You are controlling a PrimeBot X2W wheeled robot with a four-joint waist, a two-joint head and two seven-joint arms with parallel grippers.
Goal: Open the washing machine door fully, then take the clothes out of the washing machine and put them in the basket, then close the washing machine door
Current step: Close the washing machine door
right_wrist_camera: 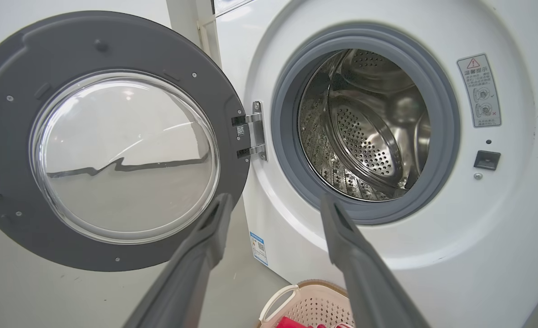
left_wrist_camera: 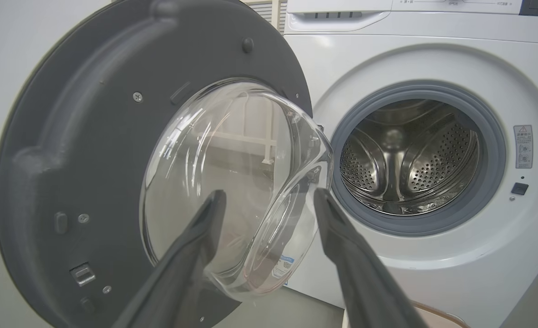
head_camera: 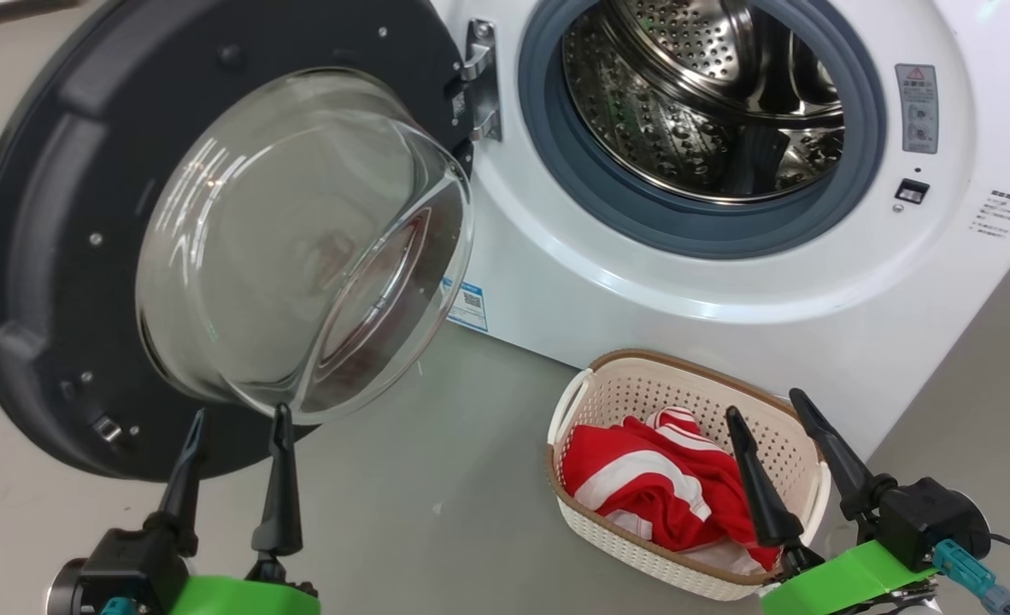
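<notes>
Last step pending

Left gripper [head_camera: 240,412] and right gripper [head_camera: 763,403] both spread wide, holding nothing. Washing machine door [head_camera: 44,213] stands open just beyond left tips; clothes [head_camera: 642,470] in basket [head_camera: 642,359] beneath right fingers [head_camera: 760,487]. Risk: left fingers skid off bulging glass [head_camera: 300,239], door never latches

White washing machine [head_camera: 727,282] with grey-blue rubber ring [head_camera: 701,229], perforated steel drum [head_camera: 642,128] and, at 7 o'clock, a blue label [head_camera: 468,305]. The washing machine door [head_camera: 35,213]: dark grey face around clear glass [head_camera: 300,239]. At 5 o'clock, cream perforated basket [head_camera: 684,389], brown rim [head_camera: 633,354], holding red clothes [head_camera: 642,478] with white stripes.
</notes>
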